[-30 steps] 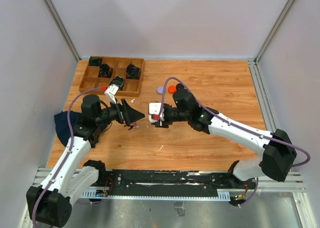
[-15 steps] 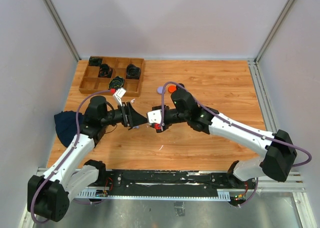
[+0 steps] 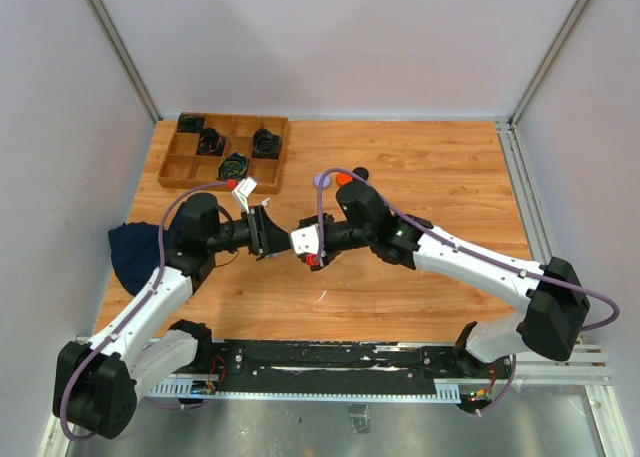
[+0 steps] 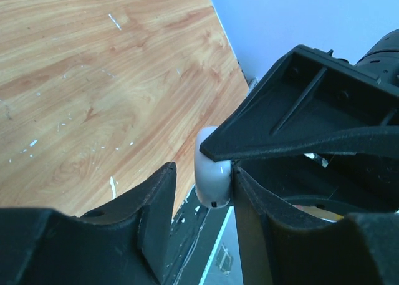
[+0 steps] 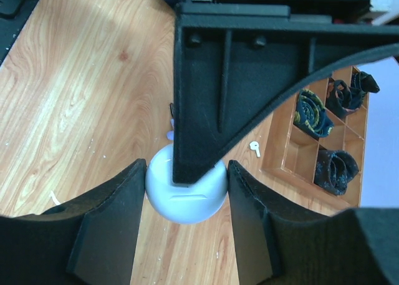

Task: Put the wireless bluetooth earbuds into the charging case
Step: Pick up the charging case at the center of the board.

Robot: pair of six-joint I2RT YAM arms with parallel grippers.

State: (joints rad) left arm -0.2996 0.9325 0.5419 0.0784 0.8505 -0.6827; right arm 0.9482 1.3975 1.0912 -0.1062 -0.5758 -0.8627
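Wood-grain tabletop [image 3: 430,167] floors a pale-walled cell, and the two arms meet nose to nose above its middle. Between them hangs the charging case [image 5: 186,201] — a smooth, glossy white puck with a fine seam near its rim, bright against the matte black ribbed fingers. The right gripper [image 3: 304,243] takes it across the diameter, its jaws narrowed until both pads press the rim. The left gripper [image 3: 270,234] comes at it crosswise, with one finger laid flat over the top face. In the left wrist view its jaws straddle the puck's thin edge, one pad touching and a sliver of gap on the other side, so they are narrow but not clamped. The seam looks closed, so the lid probably has yet to be opened.

The earbuds are in neither pair of jaws. One white bud [image 5: 254,148] lies on the tabletop below the case, off toward the wooden tray [image 5: 280,163] of rolled-up dark cloths [image 5: 312,113]. It is too small to read its long axis surely. That is the left arm's side, so the left arm is likely the nearer one to fetch it — once its jaws are off the case. An orange disc [image 3: 343,179] and a lilac disc [image 3: 320,180] sit just beyond the right wrist.
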